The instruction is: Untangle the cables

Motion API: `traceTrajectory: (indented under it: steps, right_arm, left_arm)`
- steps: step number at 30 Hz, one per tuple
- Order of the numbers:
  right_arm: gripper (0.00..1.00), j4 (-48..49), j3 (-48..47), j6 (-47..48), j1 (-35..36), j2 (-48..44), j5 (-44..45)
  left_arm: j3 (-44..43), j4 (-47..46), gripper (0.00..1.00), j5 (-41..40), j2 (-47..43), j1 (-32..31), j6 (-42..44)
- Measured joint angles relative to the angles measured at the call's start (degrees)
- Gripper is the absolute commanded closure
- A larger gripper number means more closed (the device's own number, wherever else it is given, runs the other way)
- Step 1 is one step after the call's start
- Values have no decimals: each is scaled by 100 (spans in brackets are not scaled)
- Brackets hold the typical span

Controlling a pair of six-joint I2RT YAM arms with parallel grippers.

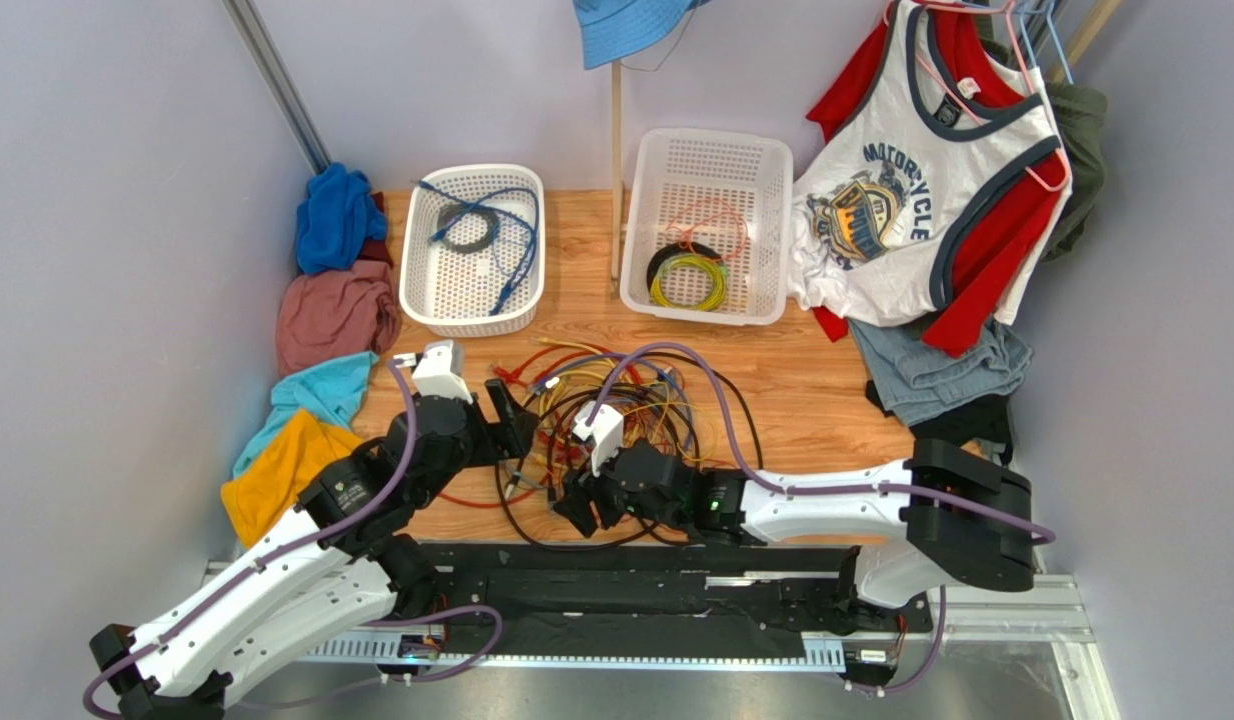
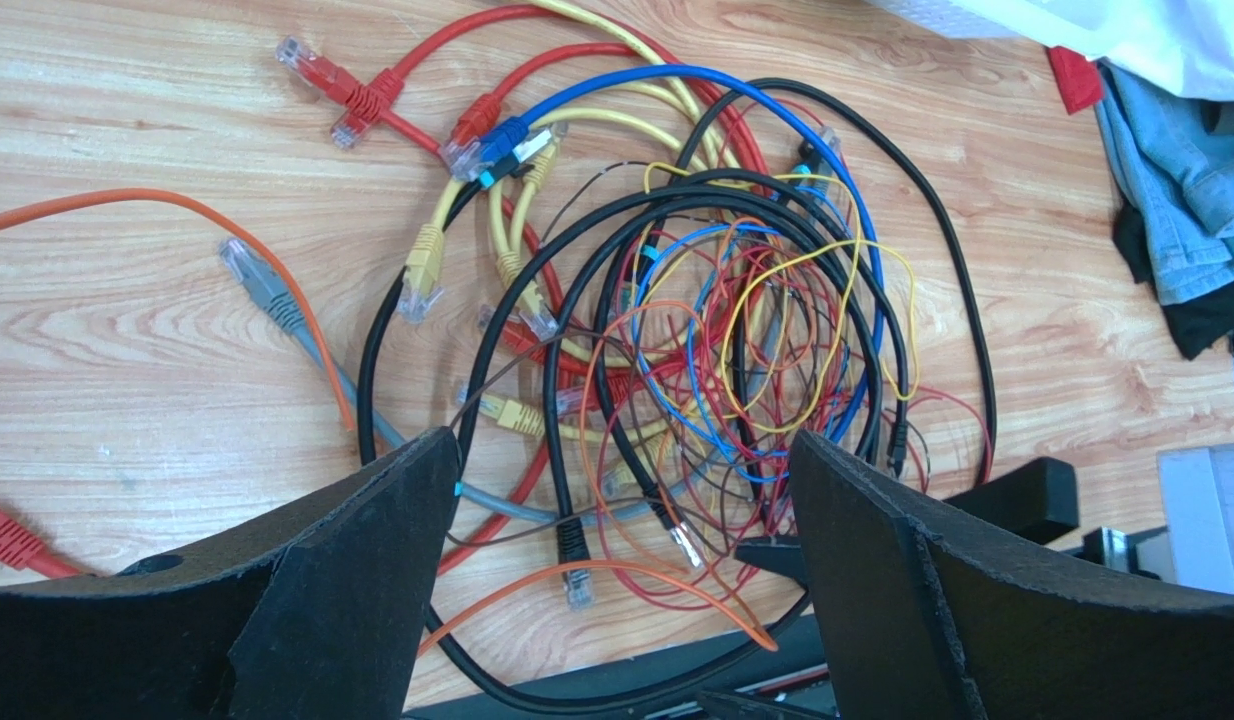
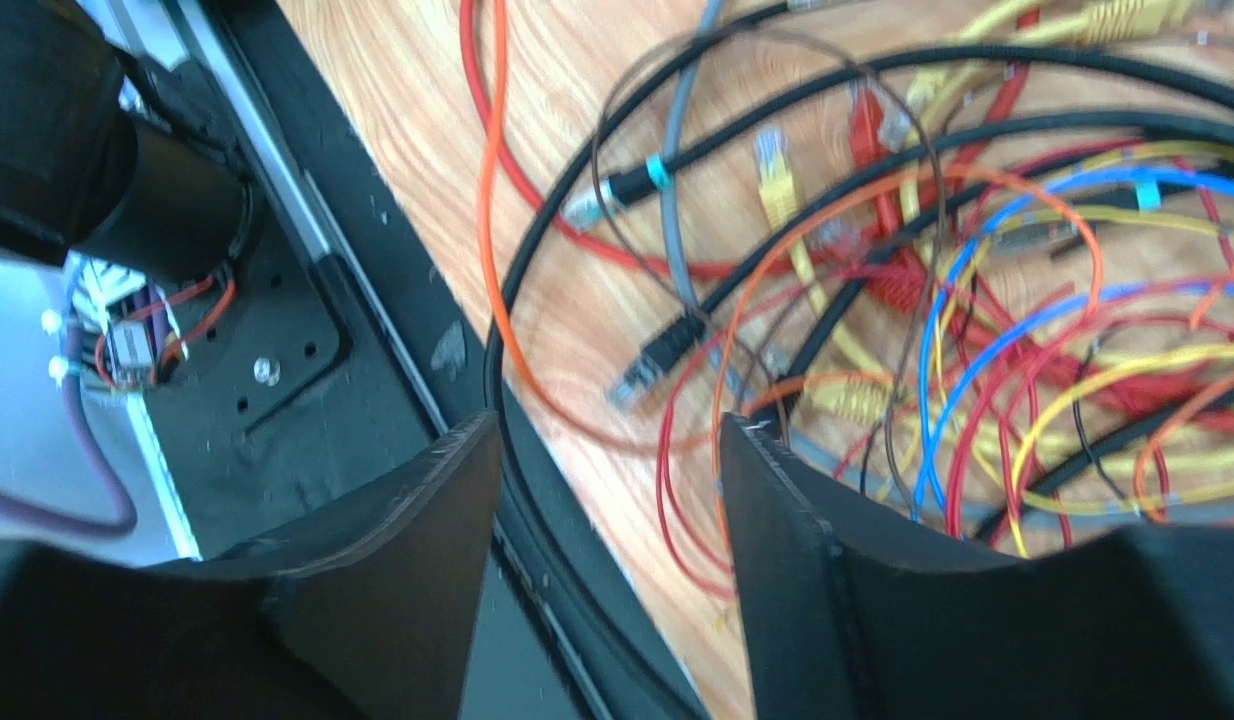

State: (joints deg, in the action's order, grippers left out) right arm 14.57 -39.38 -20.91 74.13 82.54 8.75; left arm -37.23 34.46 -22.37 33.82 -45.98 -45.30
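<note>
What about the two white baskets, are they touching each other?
Apart. Top view shows bare wood between the left basket and the right basket.

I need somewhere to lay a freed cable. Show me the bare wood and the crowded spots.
Bare wood: the strip between the left basket and right basket, down to the cables; and the patch between the cables and the jeans. Crowded: the middle, where the tangle lies, and the left edge, lined with cloths.

A: Any txt legible?
B: Just the tank top, "MOTORCYCLE" arched over its front graphic. Smaller print under it, too small to read.
</note>
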Motion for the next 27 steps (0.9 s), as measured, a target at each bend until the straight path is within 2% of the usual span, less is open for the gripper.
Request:
traceTrajectory:
  steps: [3, 4, 7, 11, 16, 21, 27]
  right_arm:
    - [69, 212, -63, 48, 0, 149, 72]
    - [82, 282, -66, 63, 0, 162, 101]
    - [100, 435, -55, 81, 0, 116, 282]
    - [100, 387, 125, 131, 0, -437, 597]
    - [100, -516, 13, 343, 0, -2124, 1346]
    - [100, -1545, -855, 691, -2, -3423, 1867]
    - [100, -2304, -1943, 1043, -2, -4116, 2347]
  left_arm:
    - [0, 0, 11, 17, 2, 0, 0]
    - [0, 0, 11, 24, 0, 0, 0]
    - [0, 0, 11, 42, 0, 0, 0]
    - [-2, 2, 9, 42, -11, 0, 4]
    - [-83, 35, 4, -72, -13, 0, 42]
    - [-267, 0, 2, -376, 195, 0, 81]
    - [-293, -85, 2, -579, 1025, 2, 44]
